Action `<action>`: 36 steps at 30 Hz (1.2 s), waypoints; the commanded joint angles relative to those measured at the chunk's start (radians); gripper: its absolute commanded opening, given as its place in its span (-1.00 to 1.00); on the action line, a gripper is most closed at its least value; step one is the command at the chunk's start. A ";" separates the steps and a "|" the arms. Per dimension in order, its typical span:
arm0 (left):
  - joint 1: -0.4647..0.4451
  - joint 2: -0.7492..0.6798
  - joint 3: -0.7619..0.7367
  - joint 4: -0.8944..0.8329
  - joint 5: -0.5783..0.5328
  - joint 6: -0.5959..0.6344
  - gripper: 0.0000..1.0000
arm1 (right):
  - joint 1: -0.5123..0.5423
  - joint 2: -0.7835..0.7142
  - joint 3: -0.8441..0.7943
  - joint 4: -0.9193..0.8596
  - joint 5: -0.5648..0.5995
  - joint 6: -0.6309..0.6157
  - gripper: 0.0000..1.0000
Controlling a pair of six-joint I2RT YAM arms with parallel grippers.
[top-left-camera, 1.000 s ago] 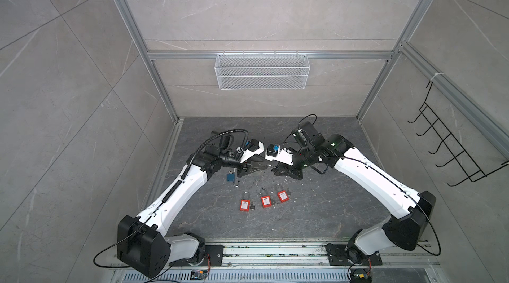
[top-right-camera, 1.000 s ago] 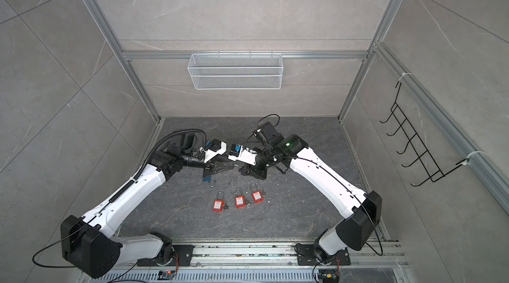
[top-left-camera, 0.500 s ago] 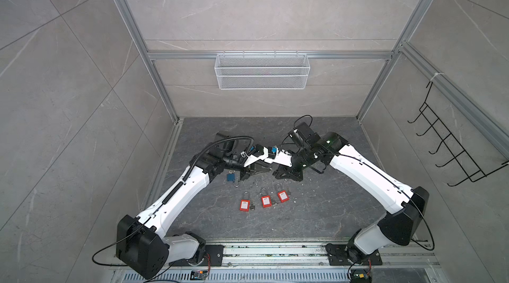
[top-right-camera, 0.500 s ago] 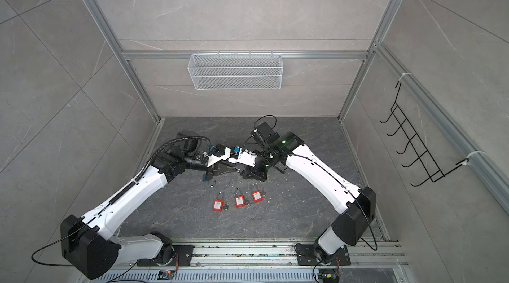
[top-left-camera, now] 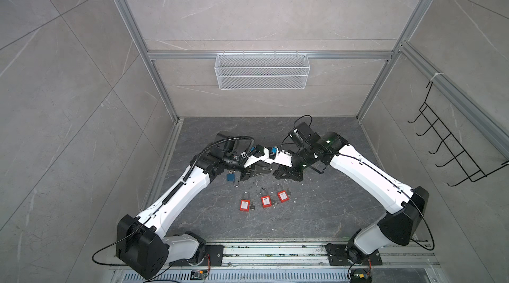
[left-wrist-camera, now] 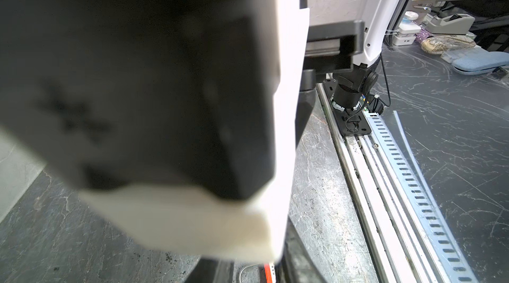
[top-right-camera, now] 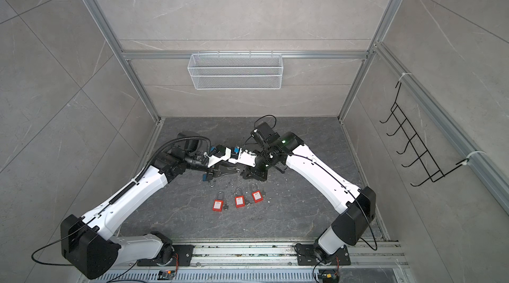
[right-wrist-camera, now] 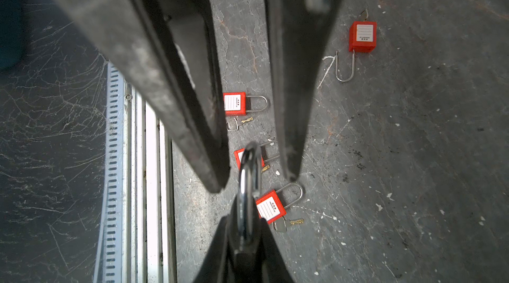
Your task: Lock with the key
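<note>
R arm (top-left-camera: 366, 174) was shifted slightly inward; lock (right-wrist-camera: 248, 212) was gripped by R tool; L tool was seen w/ jaws apart astride shackle (right-wrist-camera: 249, 163).

Both top views are bright, lit from above; the arms (top-left-camera: 179, 199) throw soft shadows on the floor (top-left-camera: 316, 212), and the walls (top-left-camera: 68, 75) bend near the edges. In the wrist views near parts blur: a big shape (left-wrist-camera: 165, 102), overexposed at its white rim, and the fingers (right-wrist-camera: 170, 89); the locks (right-wrist-camera: 235, 103) are sharp.
</note>
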 commanded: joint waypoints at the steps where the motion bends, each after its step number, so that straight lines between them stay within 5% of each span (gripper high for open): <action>1: -0.013 -0.010 0.011 -0.034 0.006 0.029 -0.57 | 0.007 -0.025 0.034 0.043 -0.022 -0.008 -0.94; 14: -0.013 -0.018 -0.015 -0.013 0.002 0.026 -0.55 | 0.007 -0.053 -0.004 0.107 -0.012 0.003 -0.97; 21: -0.014 -0.017 -0.019 -0.014 0.001 0.028 -0.78 | 0.007 -0.055 -0.001 0.119 -0.016 0.006 -0.97; 26: -0.014 -0.017 -0.020 -0.016 -0.023 0.027 -0.49 | 0.007 -0.069 -0.009 0.128 -0.018 0.001 -0.97; 36: -0.014 -0.022 -0.041 0.027 -0.040 -0.015 -0.55 | 0.007 -0.077 -0.018 0.134 -0.016 0.005 -0.98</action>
